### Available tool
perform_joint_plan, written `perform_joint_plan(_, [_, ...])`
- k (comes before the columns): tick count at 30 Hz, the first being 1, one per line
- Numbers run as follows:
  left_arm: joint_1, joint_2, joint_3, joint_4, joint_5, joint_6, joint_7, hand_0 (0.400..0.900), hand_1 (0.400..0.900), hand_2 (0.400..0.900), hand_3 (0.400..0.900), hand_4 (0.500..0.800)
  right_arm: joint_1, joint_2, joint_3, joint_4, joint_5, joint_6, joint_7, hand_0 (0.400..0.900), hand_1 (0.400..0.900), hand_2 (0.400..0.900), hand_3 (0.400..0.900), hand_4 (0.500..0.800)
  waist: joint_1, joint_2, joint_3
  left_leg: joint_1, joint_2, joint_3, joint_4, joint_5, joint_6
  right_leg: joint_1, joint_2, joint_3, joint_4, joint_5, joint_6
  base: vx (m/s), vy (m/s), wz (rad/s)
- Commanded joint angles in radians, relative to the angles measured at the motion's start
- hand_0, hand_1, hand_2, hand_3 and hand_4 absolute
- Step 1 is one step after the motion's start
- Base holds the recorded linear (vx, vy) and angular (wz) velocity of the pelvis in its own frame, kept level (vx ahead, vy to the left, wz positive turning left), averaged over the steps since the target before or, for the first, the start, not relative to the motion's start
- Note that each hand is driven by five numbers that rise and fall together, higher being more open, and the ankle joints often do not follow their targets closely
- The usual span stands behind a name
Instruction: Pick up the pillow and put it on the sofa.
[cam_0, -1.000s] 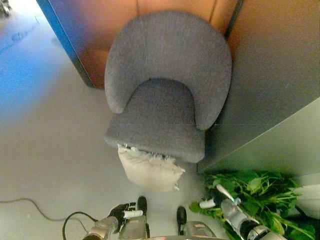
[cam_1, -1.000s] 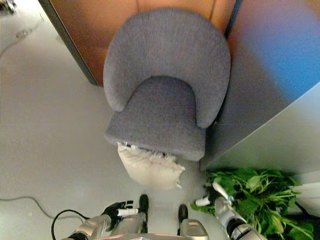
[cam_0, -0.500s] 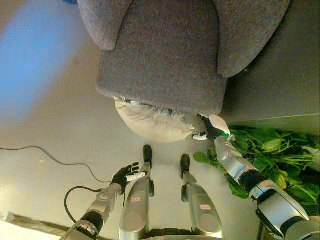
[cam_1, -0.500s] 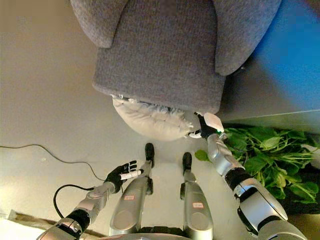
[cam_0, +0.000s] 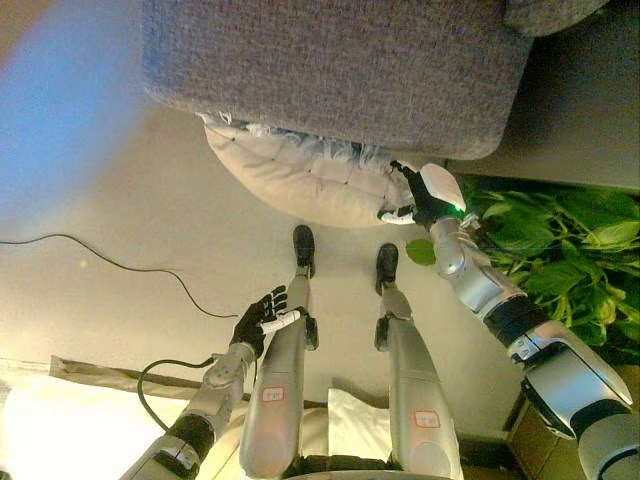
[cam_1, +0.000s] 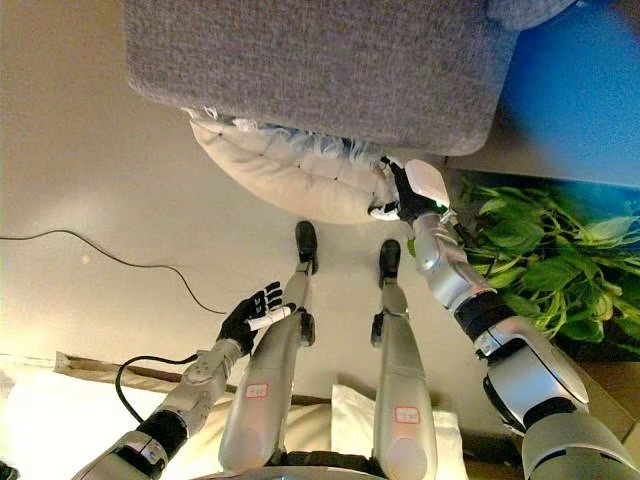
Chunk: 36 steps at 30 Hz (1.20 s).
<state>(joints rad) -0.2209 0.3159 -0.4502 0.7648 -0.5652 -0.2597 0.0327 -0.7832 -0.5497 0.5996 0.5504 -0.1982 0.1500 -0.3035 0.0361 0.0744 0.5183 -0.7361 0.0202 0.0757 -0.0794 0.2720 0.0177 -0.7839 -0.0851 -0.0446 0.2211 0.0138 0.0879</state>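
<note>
A cream pillow (cam_0: 300, 180) with a fringed edge lies on the floor, leaning against the front of the grey sofa chair (cam_0: 340, 70); it also shows in the right eye view (cam_1: 285, 175). My right hand (cam_0: 415, 198) is at the pillow's right end, fingers spread and touching its edge. My left hand (cam_0: 262, 318) hangs low at the lower left, fingers open and empty, well short of the pillow.
A green leafy plant (cam_0: 560, 260) stands at the right, close to my right arm. A dark wall panel (cam_0: 580, 100) runs behind it. A thin black cable (cam_0: 100, 262) lies on the floor at the left.
The camera has tipped down and closer, so the chair and pillow have slid up the view. My right hand has moved to the pillow's right end. My left hand stays low and open.
</note>
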Motion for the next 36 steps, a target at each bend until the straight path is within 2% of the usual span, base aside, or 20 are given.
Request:
perform_joint_plan(1, [0.06,-0.003,-0.06,-0.07,-0.011,-0.031,0.042,0.9,0.9,0.9,0.9,0.8,-0.033,-0.078,0.034,-0.149,0.017,-0.03,-0.024,0.9,0.9,0.9,0.9,0.8,-0.002,0.05,0.002,-0.05,-0.054,-0.002,0.003,-0.068,-0.06,-0.051,0.015,-0.03,-0.129,0.14,0.013,0.0,0.007,0.09])
perform_joint_plan(4, [0.065,-0.001,-0.069,-0.088,-0.006,-0.03,0.055,0.9,0.9,0.9,0.9,0.8,-0.05,-0.062,0.044,-0.168,0.031,-0.013,-0.023,0.9,0.9,0.9,0.9,0.8,0.002,0.058,0.002,-0.07,-0.053,-0.006,0.001,-0.066,-0.062,-0.073,0.012,-0.029,-0.128,0.137,0.013,0.0,0.012,0.04])
perform_joint_plan(5, [0.066,0.0,-0.071,-0.087,-0.008,-0.035,0.054,0.9,0.9,0.9,0.9,0.8,-0.055,-0.06,0.046,-0.169,0.031,-0.013,-0.024,0.78,0.78,0.78,0.78,0.728,0.003,0.059,0.002,-0.074,-0.052,-0.006,0.0,-0.066,-0.063,-0.075,0.011,-0.029,-0.129,0.137,0.013,0.0,0.0,0.0])
perform_joint_plan(6, [0.067,0.001,-0.073,-0.087,-0.01,-0.042,0.053,0.9,0.9,0.9,0.9,0.8,-0.062,-0.059,0.047,-0.166,0.033,-0.014,-0.021,0.4,0.4,0.4,0.4,0.5,0.004,0.061,0.002,-0.076,-0.052,-0.008,-0.001,-0.066,-0.064,-0.077,0.01,-0.03,-0.13,0.135,0.013,0.0,0.0,0.0])
perform_joint_plan(10, [0.074,-0.008,-0.076,-0.077,-0.004,-0.063,0.055,0.9,0.9,0.9,0.9,0.8,-0.077,-0.046,0.065,-0.146,0.028,-0.016,-0.025,0.4,0.4,0.4,0.4,0.5,0.009,0.061,0.002,-0.07,-0.056,-0.013,-0.002,-0.063,-0.065,-0.067,0.011,-0.035,-0.13,0.133,0.013,-0.02,0.01,-0.03])
perform_joint_plan(18, [0.078,-0.014,-0.087,-0.069,-0.002,-0.052,0.043,0.9,0.9,0.9,0.9,0.8,-0.088,-0.042,0.066,-0.094,0.053,-0.019,-0.021,0.4,0.4,0.4,0.4,0.5,0.013,0.06,0.002,-0.003,-0.062,-0.022,-0.004,-0.074,-0.064,-0.006,0.005,-0.047,-0.131,0.132,0.013,-0.01,0.001,-0.01])
perform_joint_plan(23, [0.078,-0.017,-0.083,-0.034,-0.009,-0.049,0.019,0.9,0.9,0.9,0.9,0.8,-0.073,-0.029,0.065,-0.077,0.069,-0.037,-0.008,0.4,0.4,0.4,0.4,0.5,0.012,0.049,0.002,0.089,-0.064,-0.038,-0.005,-0.091,-0.06,0.079,0.012,-0.055,-0.121,0.107,0.006,-0.03,-0.02,-0.06])
perform_joint_plan(27, [0.073,-0.022,-0.061,0.003,0.003,-0.03,-0.002,0.9,0.9,0.9,0.9,0.8,-0.045,-0.024,0.057,-0.089,0.074,-0.065,0.006,0.4,0.4,0.4,0.4,0.5,0.012,0.033,0.002,0.167,-0.061,-0.042,-0.004,-0.102,-0.059,0.154,0.013,-0.063,-0.118,0.094,0.006,-0.02,-0.037,-0.05])
perform_joint_plan(31, [0.08,-0.029,-0.003,0.073,0.049,0.021,-0.039,0.9,0.9,0.9,0.9,0.8,0.028,-0.011,0.041,-0.16,0.081,-0.075,0.056,0.4,0.4,0.4,0.4,0.5,0.009,-0.011,0.002,0.337,-0.049,-0.039,-0.002,-0.141,-0.062,0.323,0.01,-0.074,-0.123,0.06,0.01,0.05,-0.076,-0.07])
perform_joint_plan(35, [0.103,-0.02,0.046,0.125,0.087,0.064,-0.062,0.9,0.9,0.9,0.9,0.8,0.097,-0.036,0.018,-0.277,0.103,-0.071,0.105,0.4,0.4,0.4,0.4,0.5,0.013,-0.053,-0.063,0.438,-0.039,-0.033,0.0,-0.181,-0.063,0.43,0.016,-0.075,-0.137,0.032,0.013,0.12,-0.08,-0.05])
perform_joint_plan(36, [0.107,-0.019,0.053,0.133,0.093,0.063,-0.064,0.9,0.9,0.9,0.9,0.8,0.107,-0.041,0.012,-0.296,0.103,-0.079,0.108,0.4,0.4,0.4,0.4,0.5,0.013,-0.059,-0.074,0.448,-0.037,-0.032,-0.001,-0.186,-0.064,0.442,0.018,-0.074,-0.143,0.032,0.013,0.22,-0.105,-0.02])
